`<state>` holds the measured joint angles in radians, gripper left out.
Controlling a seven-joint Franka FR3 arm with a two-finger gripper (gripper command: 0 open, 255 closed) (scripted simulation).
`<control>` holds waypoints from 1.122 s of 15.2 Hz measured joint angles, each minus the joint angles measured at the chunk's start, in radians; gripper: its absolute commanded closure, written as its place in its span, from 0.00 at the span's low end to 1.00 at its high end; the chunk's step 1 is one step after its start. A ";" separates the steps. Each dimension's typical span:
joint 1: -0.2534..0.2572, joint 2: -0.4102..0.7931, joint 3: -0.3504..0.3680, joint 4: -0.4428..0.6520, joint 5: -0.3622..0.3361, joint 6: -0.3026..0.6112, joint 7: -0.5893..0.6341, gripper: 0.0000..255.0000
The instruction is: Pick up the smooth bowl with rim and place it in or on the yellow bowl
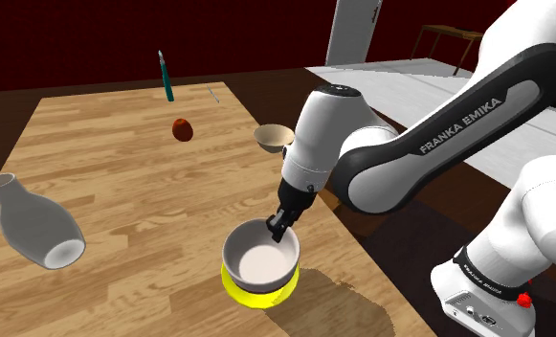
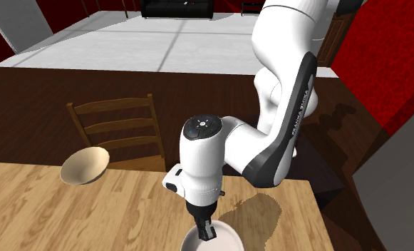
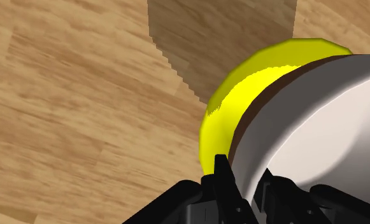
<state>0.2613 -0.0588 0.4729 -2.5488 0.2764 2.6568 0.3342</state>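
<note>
Near the stand-side edge of the wooden bench (image 1: 122, 191), the white rimmed bowl (image 1: 259, 260) is held upright just above the yellow bowl (image 1: 256, 295). The pincer (image 1: 278, 228) is closed narrowly on the white bowl's rim, one finger outside the wall, one inside. A white vase (image 1: 32, 228) lies well apart.

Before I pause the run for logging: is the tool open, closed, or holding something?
Tool: closed on the white bowl, gripping its rim.
</note>
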 measured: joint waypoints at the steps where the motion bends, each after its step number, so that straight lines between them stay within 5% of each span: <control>1: 0.000 0.000 0.000 0.000 0.000 0.000 0.000 1.00; 2: 0.000 0.000 0.000 0.000 0.000 0.000 0.000 1.00; 3: 0.000 0.000 0.000 0.000 0.000 0.000 0.000 0.00; 9: 0.000 0.000 0.000 0.000 0.000 0.001 0.000 0.00; 13: 0.002 -0.118 -0.021 0.008 0.043 -0.122 -0.034 0.00; 17: 0.003 -0.139 -0.024 0.013 0.048 -0.149 -0.036 0.00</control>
<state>0.2647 -0.1975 0.4485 -2.5358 0.3241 2.5081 0.2984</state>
